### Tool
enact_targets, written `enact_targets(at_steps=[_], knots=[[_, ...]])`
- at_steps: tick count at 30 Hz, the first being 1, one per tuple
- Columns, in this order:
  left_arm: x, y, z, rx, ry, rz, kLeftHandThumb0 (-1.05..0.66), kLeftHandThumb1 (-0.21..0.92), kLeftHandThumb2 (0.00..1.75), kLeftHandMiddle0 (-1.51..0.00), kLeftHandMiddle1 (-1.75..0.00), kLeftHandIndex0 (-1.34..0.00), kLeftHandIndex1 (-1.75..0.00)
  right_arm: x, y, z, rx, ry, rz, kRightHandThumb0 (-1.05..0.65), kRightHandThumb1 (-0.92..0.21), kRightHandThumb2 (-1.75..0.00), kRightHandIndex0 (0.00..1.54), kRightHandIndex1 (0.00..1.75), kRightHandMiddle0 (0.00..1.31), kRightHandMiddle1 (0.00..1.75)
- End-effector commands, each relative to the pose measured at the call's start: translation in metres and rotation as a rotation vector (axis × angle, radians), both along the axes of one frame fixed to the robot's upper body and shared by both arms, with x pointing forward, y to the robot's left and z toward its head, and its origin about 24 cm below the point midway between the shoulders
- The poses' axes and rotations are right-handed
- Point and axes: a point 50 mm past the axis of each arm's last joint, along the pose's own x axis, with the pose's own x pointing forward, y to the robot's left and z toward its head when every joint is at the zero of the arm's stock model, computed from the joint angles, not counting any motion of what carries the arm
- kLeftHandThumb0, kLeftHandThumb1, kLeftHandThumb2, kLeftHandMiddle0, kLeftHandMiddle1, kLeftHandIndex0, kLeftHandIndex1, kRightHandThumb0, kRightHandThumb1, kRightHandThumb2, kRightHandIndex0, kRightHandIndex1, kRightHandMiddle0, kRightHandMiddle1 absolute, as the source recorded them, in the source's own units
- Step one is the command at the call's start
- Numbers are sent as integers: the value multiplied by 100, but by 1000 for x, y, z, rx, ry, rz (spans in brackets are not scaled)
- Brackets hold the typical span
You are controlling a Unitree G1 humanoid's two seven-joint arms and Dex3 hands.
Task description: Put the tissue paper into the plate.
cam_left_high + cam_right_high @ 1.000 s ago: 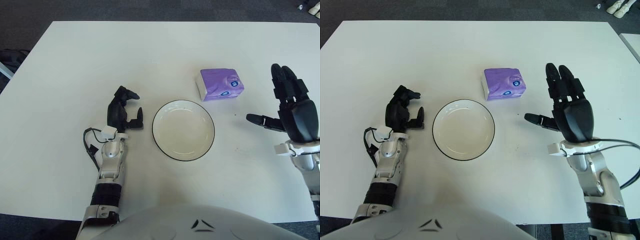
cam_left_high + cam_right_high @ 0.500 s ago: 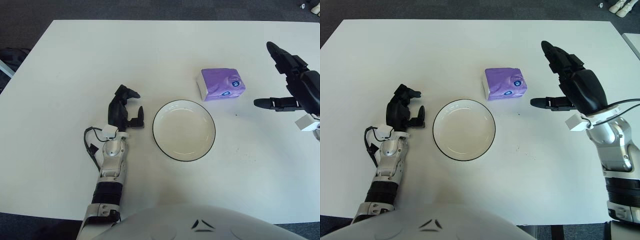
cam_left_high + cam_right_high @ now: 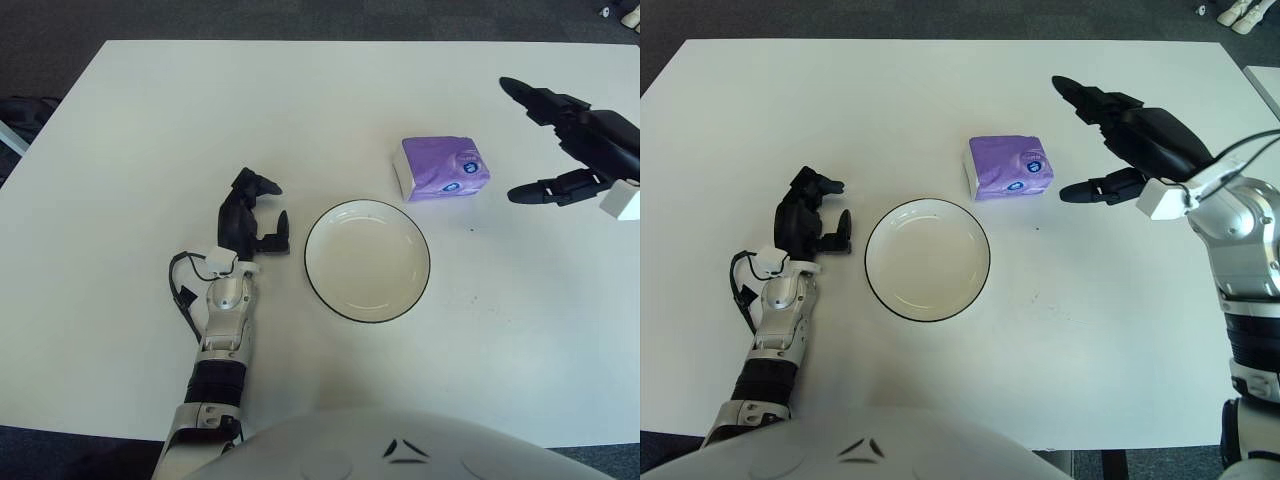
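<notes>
Tissue pack (image 3: 1007, 167) beside plate (image 3: 927, 259); right hand (image 3: 1130, 138) spread near.

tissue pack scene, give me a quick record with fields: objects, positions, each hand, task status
tissue pack: purple, lying on the white table, beyond and right of the plate, apart from it
plate: white with dark rim, nothing in it
right hand: to the right of the pack, fingers spread toward it, holding nothing, not touching it
left hand: just left of the plate, fingers curled, holding nothing
task status: pack not yet grasped, not yet in the plate
</notes>
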Motion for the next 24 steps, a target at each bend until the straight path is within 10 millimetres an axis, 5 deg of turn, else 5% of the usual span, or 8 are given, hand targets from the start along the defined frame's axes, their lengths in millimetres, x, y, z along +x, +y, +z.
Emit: enact_targets(at_steps=[1,10,24], knots=[[-20,-1,-42,-4,200,6,-1,6,157,-84,-160,-59,-175,3,2,4,-33,30,19,-104,-55,-68,0,0,0,0],[-21,1,-41,-1,197,6,-1,5,158,-86,-158,-60,-175,34,9,-8,-191,89,35,-102,-47,-78,0,0,0,0],[-22,2,-41,4,188,-2,-1,5,159,-85,-163,-59,-175,57,10,-28,-177,113,75,-105,-46,-79,0,0,0,0]])
